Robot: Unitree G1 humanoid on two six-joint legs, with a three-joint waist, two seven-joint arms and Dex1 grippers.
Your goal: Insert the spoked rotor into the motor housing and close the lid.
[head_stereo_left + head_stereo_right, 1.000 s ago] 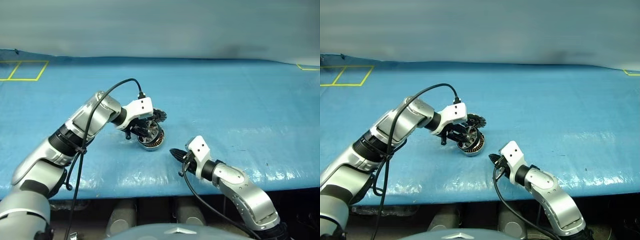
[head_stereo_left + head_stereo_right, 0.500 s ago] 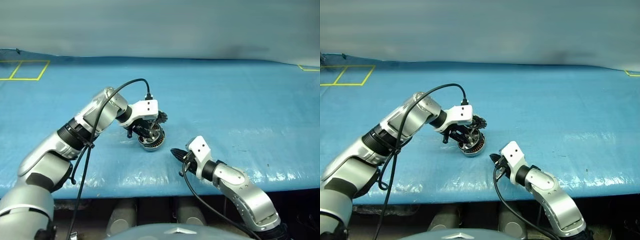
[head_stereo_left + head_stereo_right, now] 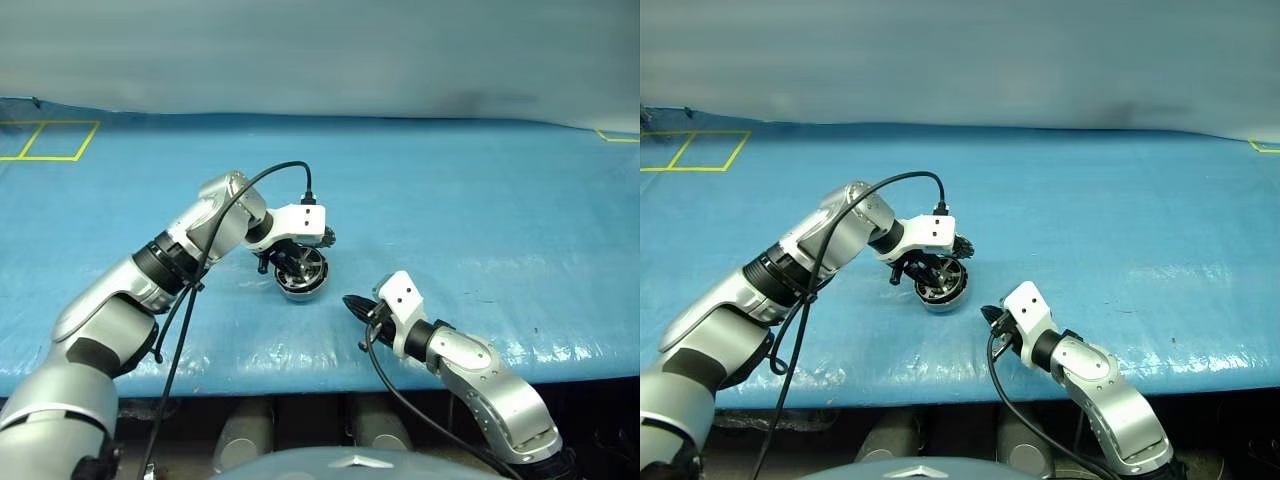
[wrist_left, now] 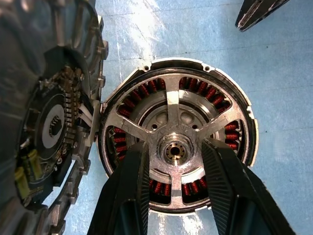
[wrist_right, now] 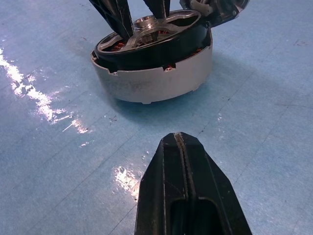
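The motor housing [image 5: 156, 81] is a grey cup standing on the blue table, with red-brown windings visible inside it. The spoked rotor [image 4: 173, 105] sits in it, its black rim [image 5: 146, 51] rising a little above the housing wall. My left gripper [image 4: 175, 146] points down over it, one finger on each side of the silver hub, partly open. The lid [image 4: 54, 122] leans tilted against the housing's far side, toothed edge and dark inner face showing. My right gripper [image 5: 178, 139] is shut and empty, low over the table and a short way in front of the housing.
A blue sheet [image 3: 480, 210] covers the table, and its front edge [image 3: 300, 365] runs just under my right forearm. Yellow tape squares [image 3: 50, 140] mark the far left corner. A black cable [image 3: 250, 185] loops over my left wrist.
My left forearm has swung to the right and its wrist has rolled over the housing. The rotor looks more level in the housing now. The right arm has not moved.
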